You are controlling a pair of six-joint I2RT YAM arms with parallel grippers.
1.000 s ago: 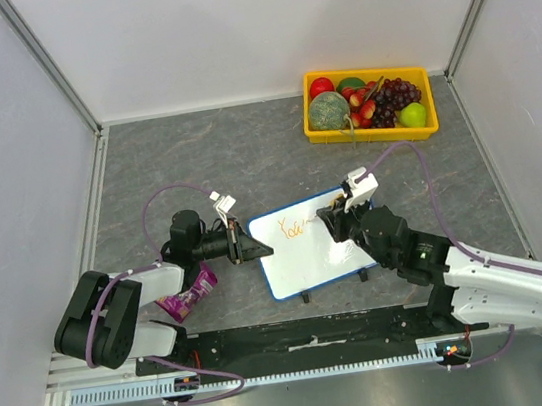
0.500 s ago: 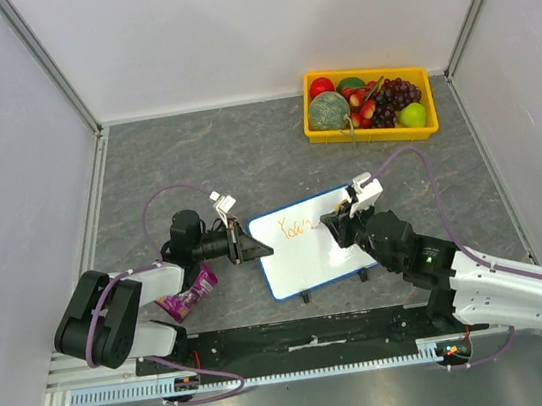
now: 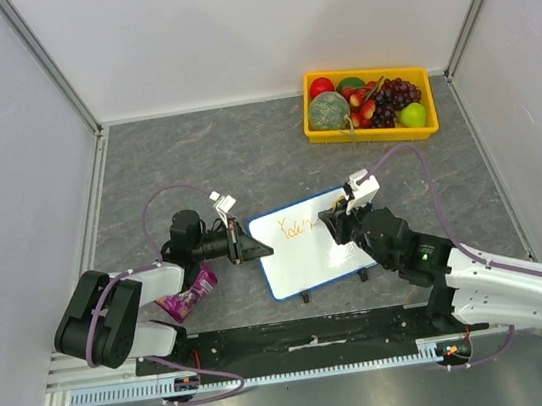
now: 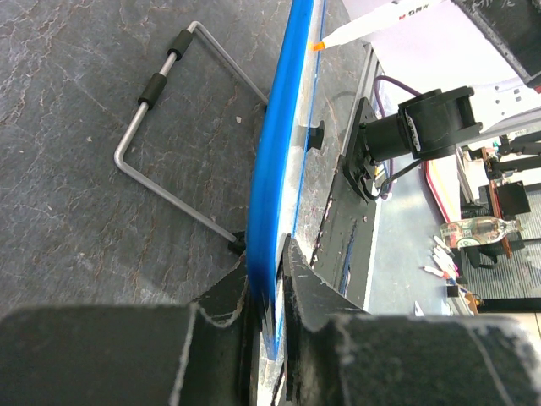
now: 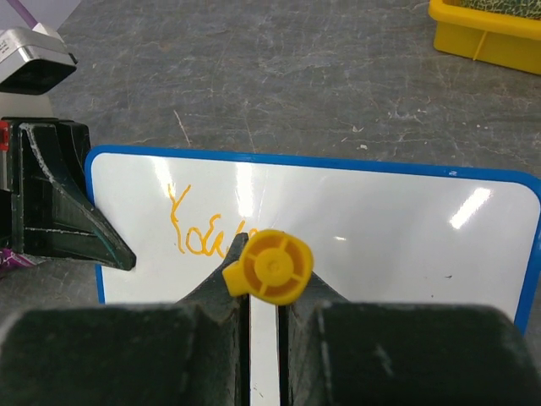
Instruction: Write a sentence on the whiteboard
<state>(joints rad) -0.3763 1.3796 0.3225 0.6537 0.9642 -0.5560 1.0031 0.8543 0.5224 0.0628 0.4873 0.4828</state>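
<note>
The orange writing [image 5: 201,230] sits near the top left of the whiteboard [image 5: 397,228]. The board stands propped up on the gray table [image 3: 195,163] between the two arms. Only the first word, something like "You", is there. The rest of the board is bare, so I think most of the sentence is not yet written. The right hand [image 5: 264,283] is squeezed tight on a pen [image 5: 269,266], with its tip by the last letter. The left hand [image 4: 270,269] pinches the board's blue side edge. A yellow fruit tray [image 3: 370,134] sits far back.
</note>
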